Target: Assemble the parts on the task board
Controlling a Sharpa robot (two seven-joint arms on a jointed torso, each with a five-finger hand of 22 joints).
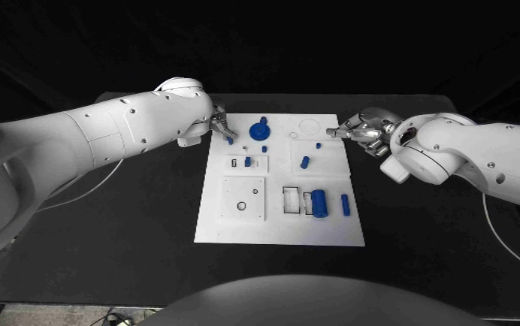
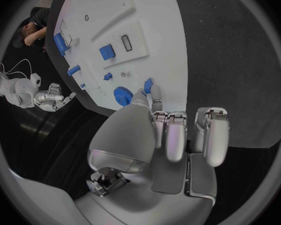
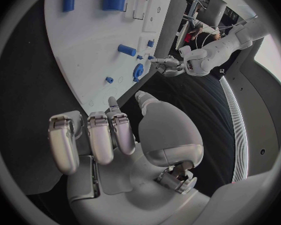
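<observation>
Left hand (image 1: 220, 127) pinches a small blue peg (image 1: 228, 140) at the white task board's (image 1: 279, 228) far-left edge, its long axis near-far. The round blue gear (image 1: 259, 130) sits just right of it (nearer this hand). Right hand (image 1: 358, 132) hovers far-right, fingers curled, holding nothing.

A black table (image 1: 119, 236) carries the white task board (image 1: 325, 224) (lying flat at its middle).
</observation>
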